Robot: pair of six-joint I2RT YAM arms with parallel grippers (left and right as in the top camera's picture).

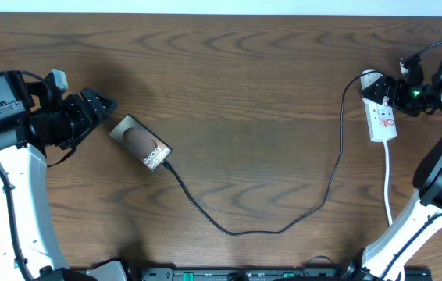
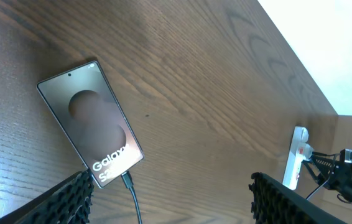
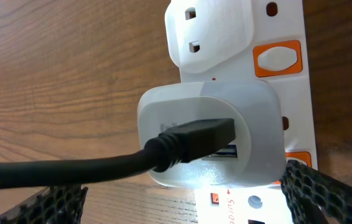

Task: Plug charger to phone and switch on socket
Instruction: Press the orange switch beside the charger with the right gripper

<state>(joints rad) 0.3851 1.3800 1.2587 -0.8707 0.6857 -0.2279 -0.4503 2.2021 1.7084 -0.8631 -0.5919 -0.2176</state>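
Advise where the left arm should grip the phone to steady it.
Pinch the phone across its two long edges near mid-length, coming straight down from above. It lies flat, screen up, so only the thin sides offer purchase. The charger occupies the short end by the lettering, so keep clear there.

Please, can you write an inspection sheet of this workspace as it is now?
Surface: brown wooden table.
Job's things: phone lies flat; charger tip at its edge, seemingly inserted; socket holds a white adapter, switch state unclear.
Clutter: nothing seen.
Grippers: left gripper open, near phone, not touching; right gripper open at the adapter.
Cables: charger runs phone to adapter; white cord leaves socket toward near edge.
Surroundings: white area beyond table edge.
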